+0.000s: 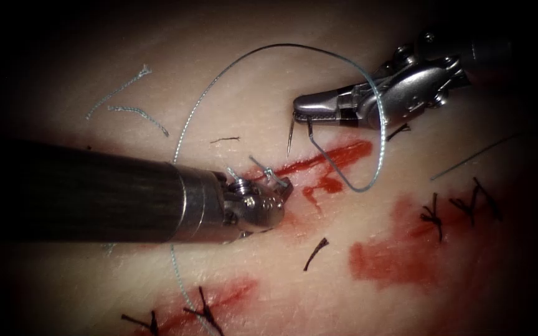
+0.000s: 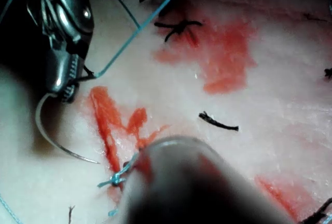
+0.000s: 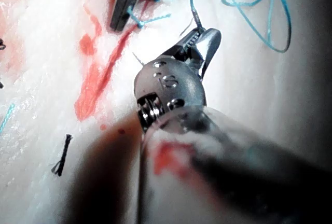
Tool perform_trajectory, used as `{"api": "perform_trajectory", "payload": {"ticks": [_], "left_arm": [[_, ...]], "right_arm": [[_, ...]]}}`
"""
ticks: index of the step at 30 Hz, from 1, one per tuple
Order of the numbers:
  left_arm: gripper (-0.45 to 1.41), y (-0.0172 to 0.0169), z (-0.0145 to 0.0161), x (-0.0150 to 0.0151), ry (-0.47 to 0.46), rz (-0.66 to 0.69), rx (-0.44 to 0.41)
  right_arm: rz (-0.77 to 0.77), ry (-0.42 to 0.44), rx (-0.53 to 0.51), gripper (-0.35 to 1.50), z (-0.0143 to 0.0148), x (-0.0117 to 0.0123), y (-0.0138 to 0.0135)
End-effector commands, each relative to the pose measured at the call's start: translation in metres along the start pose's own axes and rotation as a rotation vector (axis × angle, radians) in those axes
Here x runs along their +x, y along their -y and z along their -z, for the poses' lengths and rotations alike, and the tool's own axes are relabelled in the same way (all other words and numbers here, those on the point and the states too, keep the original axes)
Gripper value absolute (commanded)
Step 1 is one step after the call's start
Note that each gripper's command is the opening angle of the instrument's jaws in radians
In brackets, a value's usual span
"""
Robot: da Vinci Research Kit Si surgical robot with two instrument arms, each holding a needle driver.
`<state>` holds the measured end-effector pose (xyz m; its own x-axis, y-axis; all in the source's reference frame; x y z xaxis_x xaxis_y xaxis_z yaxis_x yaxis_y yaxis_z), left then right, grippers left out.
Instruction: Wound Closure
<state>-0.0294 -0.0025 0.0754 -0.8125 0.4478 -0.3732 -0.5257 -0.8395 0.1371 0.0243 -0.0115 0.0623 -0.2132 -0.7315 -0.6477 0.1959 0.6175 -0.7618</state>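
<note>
The curved steel needle is gripped near its thread end by the right claw, clear of the pale tissue. The left claw is closed at the blue thread knot on the cut; slack should be kept untangled.
</note>
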Motion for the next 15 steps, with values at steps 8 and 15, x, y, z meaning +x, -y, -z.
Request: {"api": "perform_trajectory", "payload": {"ticks": [8, 15], "left_arm": [[-0.45, -0.0003, -0.0004, 0.0002, 0.001, -0.001, -0.005], [-0.45, -0.0002, -0.0003, 0.0002, 0.001, 0.001, -0.006]], "right_arm": [[0.016, 0.004, 0.010, -0.35, -0.0012, -0.0007, 0.0009], [0.035, 0.007, 0.014, -0.35, -0.0014, -0.0008, 0.0010]]}}
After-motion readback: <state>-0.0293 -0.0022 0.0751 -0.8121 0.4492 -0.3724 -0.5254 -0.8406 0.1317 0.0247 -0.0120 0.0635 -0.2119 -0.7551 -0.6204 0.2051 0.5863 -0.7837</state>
